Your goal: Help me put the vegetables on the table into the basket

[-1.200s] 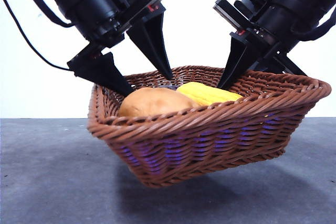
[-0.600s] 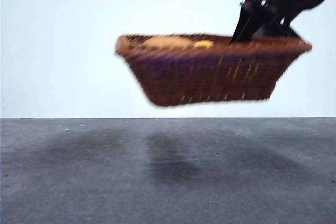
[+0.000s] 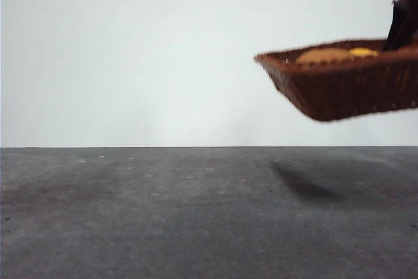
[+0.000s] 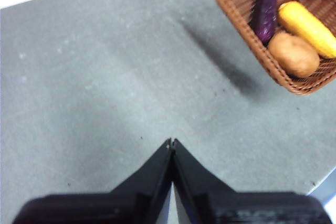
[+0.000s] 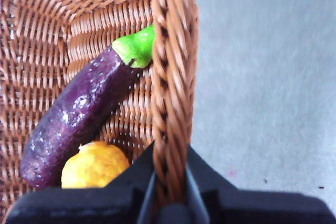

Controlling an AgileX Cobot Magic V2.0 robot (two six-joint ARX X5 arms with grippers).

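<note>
Your right gripper [image 5: 169, 182] is clamping the braided rim of the wicker basket [image 3: 353, 89], one jaw inside the wall and one outside, and it is holding the basket clear of the table [image 3: 163, 213]. In the front view the basket is hanging in the air at the right edge, partly cut off by the frame, with its shadow lying on the grey surface beneath it. All three vegetables are sitting inside: the eggplant [image 5: 84, 114] is lying across the basket with its green cap against the rim, the corn cob [image 4: 307, 27] is lying beside it, and the potato [image 4: 294, 53] is resting against the corn near a corner. Your left gripper [image 4: 171, 145] is hanging over bare table, well apart from the basket, with its two jaws pressed together and nothing between them.
</note>
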